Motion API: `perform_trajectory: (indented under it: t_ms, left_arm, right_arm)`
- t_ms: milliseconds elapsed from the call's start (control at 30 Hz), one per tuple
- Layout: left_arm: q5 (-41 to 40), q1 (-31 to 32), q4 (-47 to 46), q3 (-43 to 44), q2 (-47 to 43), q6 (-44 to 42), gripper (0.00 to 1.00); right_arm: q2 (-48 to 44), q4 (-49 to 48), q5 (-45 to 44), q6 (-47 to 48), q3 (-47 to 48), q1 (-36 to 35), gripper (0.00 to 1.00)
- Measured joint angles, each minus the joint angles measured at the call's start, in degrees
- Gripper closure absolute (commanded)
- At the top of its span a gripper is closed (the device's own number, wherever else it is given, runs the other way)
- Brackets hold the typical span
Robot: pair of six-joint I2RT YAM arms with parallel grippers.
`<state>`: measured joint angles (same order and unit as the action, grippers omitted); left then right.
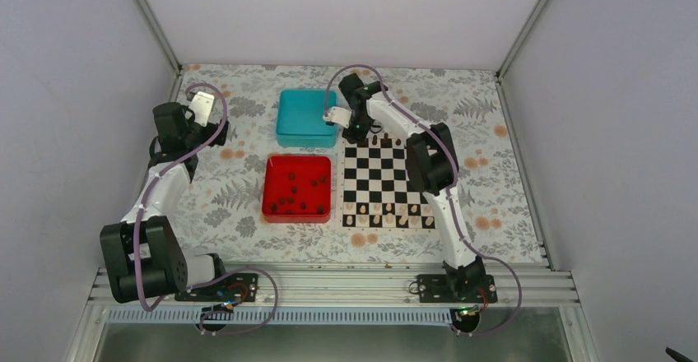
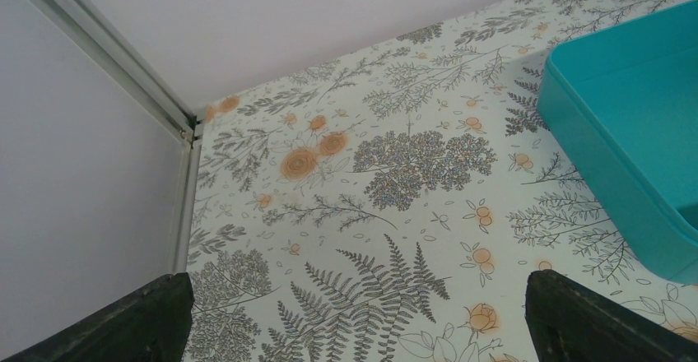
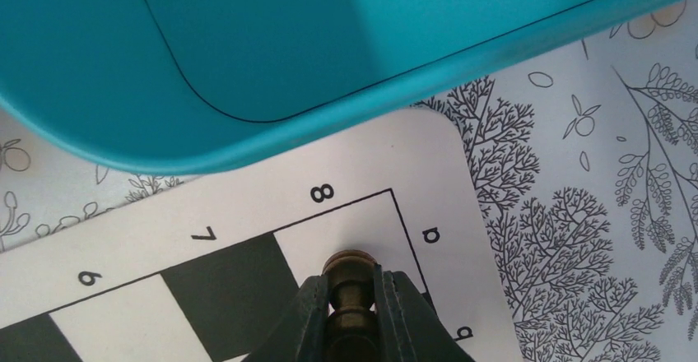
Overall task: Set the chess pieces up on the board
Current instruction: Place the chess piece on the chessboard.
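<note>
Your right gripper is clamped on one dark chess piece, its long axis in line with the fingers and its free end aimed at the white corner square at the far left of the board; you cannot tell whether it touches. Your left gripper stands wide open and empty, well off to the left, so this placement belongs to the right one.
</note>
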<state>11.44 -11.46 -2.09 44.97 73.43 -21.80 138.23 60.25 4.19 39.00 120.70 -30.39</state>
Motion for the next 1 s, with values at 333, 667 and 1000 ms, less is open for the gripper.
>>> perform_trajectory:
  t_ms: [333, 667, 1000]
  left_arm:
    - [0.0, 0.0, 0.0, 0.0, 0.0, 0.0, 0.00]
    - [0.0, 0.0, 0.0, 0.0, 0.0, 0.0, 0.00]
    - [0.0, 0.0, 0.0, 0.0, 0.0, 0.0, 0.00]
  right_arm:
    - [0.1, -0.6, 0.0, 0.0, 0.0, 0.0, 0.94]
    - [0.7, -0.7, 0.0, 0.0, 0.0, 0.0, 0.83]
    - [0.5, -2.9, -1.0, 0.0, -0.3, 0.0, 0.62]
